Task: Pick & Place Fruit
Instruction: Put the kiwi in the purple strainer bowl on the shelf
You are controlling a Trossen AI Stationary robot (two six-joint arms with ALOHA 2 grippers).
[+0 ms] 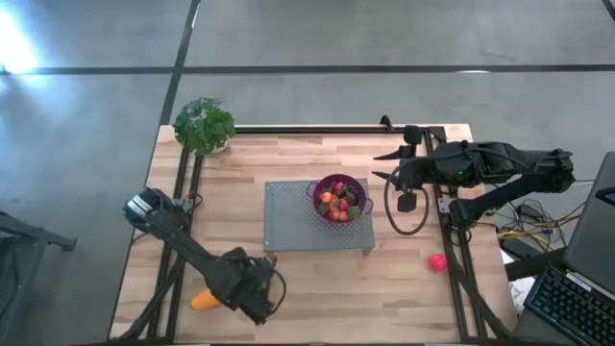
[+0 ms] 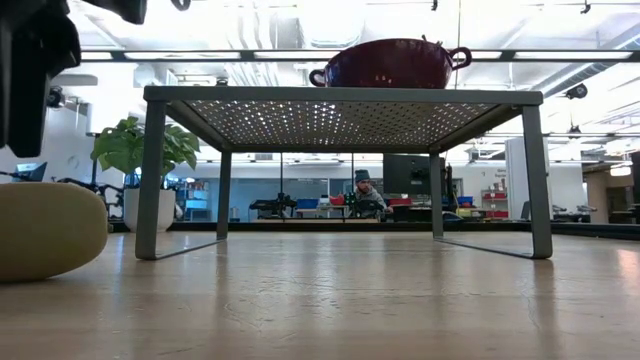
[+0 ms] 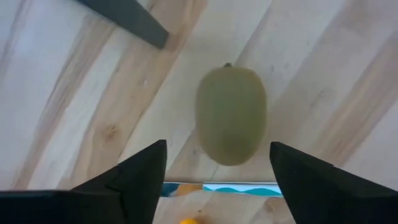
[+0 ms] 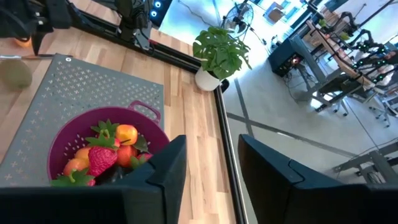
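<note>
Left gripper [image 3: 217,168] is hanging over the near left part of the wooden worktop [image 1: 317,298], its two dark fingers [image 3: 140,180] spread wide on either side of a brown-green oval fruit [image 3: 231,115] and not touching it. That fruit is lying on its side on the bare wood, its long axis running away from the gripper between the fingers, with a small stem nub at the far end. An elongated orange fruit [image 1: 203,301] is lying just beside the left arm, its length running roughly across the worktop.

Right gripper [image 4: 208,180] is hovering at the right side of the worktop, near a purple bowl [image 1: 338,183], with a clear gap between its fingers and nothing in them. The bowl is sitting on a grey perforated rack [image 1: 288,216] in the middle of the worktop and is holding strawberries [image 4: 102,158], small orange-yellow pieces and a dark one. A pink-red ball [image 1: 437,261] is resting on the wood well to the right of the rack. A potted plant [image 1: 203,125] is standing at the far left corner. No writing or label can be read on anything.
</note>
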